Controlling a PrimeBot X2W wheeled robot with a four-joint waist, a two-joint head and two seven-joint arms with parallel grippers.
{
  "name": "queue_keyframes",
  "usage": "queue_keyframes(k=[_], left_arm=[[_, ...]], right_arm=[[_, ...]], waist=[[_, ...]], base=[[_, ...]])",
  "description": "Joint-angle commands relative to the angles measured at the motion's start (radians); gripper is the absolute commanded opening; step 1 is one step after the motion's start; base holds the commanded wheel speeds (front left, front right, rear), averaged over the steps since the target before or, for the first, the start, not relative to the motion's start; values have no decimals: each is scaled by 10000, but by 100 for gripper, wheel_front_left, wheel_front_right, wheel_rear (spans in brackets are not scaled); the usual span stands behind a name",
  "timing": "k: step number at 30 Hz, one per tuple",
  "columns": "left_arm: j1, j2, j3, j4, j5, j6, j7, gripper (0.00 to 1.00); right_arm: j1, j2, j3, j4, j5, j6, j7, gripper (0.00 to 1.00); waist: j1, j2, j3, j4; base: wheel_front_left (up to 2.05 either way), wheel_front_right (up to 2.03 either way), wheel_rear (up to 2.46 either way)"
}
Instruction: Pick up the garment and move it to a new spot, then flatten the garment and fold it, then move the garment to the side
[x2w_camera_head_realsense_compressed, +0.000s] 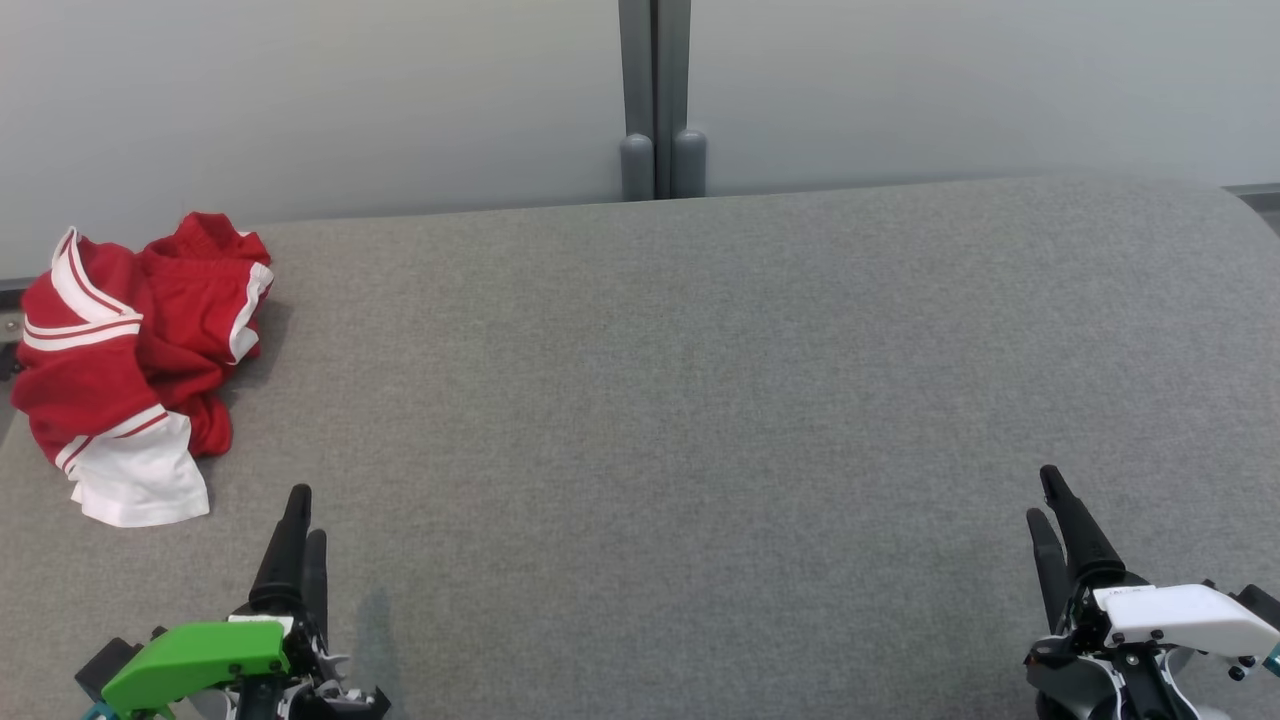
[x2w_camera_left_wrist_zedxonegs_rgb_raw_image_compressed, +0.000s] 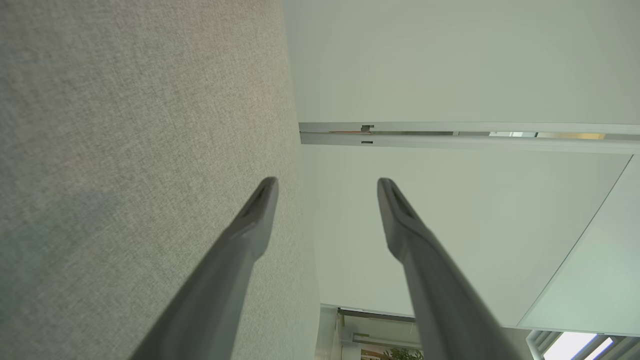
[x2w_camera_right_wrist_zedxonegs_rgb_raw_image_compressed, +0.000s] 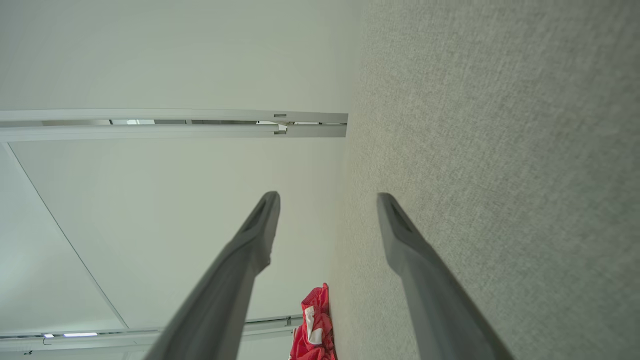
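**Both end effectors spread, garment heaped at the left edge**

Nearest us, our left end effector (x2w_camera_head_realsense_compressed: 307, 512) is over the near left of the grey worktop (x2w_camera_head_realsense_compressed: 700, 400), its two dark fingers spread and holding nothing. Our right end effector (x2w_camera_head_realsense_compressed: 1042, 492) is at the near right, likewise spread and empty. Farther on, the red garment (x2w_camera_head_realsense_compressed: 130, 360) with white bands lies crumpled at the worktop's left edge, ahead of our left fingers and apart from them. Beyond stands a pale wall with a grey post (x2w_camera_head_realsense_compressed: 655, 100).
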Motion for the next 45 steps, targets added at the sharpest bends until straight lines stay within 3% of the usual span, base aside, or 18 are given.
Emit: queue_keyframes(k=[1,8,30,45], left_arm=[[-94,42,-107,-186,170,-47,-119,100],[-123,54,-308,-285,814,-72,-426,100],[-222,88,-808,-1431,5902,174,-1276,100],[42,109,-1191,-1335,8577,297,-1752,100]], right_arm=[[-58,-77,-29,-178,-243,1,-134,100],[-59,-91,-274,-238,-1215,1,-445,100],[146,-126,-310,-1989,-6549,2,-1297,100],[427,-143,250,-2023,-9404,3,-1779,100]], waist=[[0,-1,2,1],[0,-1,7,4],[0,-1,90,45],[0,-1,132,54]], base=[[0,0,0],[0,0,0],[0,0,0],[0,0,0]])
